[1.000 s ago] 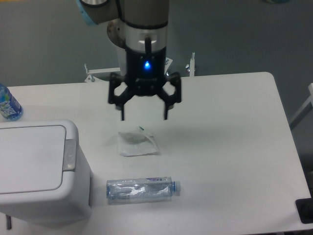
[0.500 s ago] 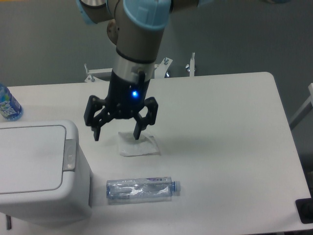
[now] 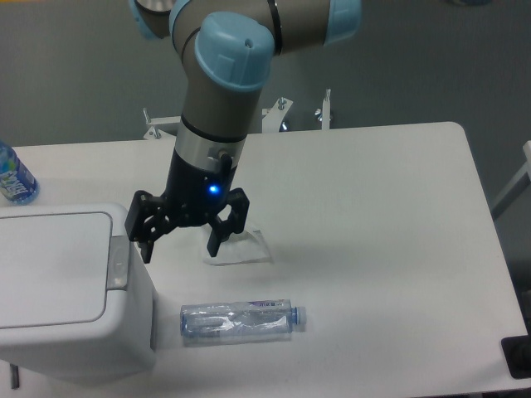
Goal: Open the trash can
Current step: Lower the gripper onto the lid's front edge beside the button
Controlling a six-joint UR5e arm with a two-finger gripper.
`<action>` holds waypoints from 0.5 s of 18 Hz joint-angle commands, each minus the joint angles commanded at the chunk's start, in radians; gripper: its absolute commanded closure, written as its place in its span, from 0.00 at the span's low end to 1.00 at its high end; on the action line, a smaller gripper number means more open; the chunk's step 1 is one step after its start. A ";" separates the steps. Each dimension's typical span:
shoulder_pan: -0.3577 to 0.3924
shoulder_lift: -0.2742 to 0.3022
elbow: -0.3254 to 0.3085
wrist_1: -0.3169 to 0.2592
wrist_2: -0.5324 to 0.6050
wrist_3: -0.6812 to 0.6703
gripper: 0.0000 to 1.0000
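Observation:
The trash can point(image 3: 62, 286) is a big white boxy bin at the lower left, its flat lid down and a small grey tab point(image 3: 119, 263) at its right rim. My gripper point(image 3: 180, 251) hangs open just right of that tab, its left finger close to the bin's upper right corner, with nothing between the fingers. Whether the finger touches the bin cannot be told.
A clear plastic bottle point(image 3: 242, 321) lies on its side in front of the gripper. A crumpled white wrapper point(image 3: 245, 247) lies partly under the gripper. Another bottle with a blue label point(image 3: 14, 177) stands at the table's left edge. Metal brackets point(image 3: 323, 108) sit behind the table.
The gripper has moved left and down from above the wrapper toward the bin's right rim, staying open. Nothing else has moved.

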 joint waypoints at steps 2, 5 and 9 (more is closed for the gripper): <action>-0.006 -0.003 0.000 0.000 0.000 -0.002 0.00; -0.017 -0.003 0.000 0.002 0.000 0.000 0.00; -0.018 -0.008 -0.003 0.002 0.000 0.002 0.00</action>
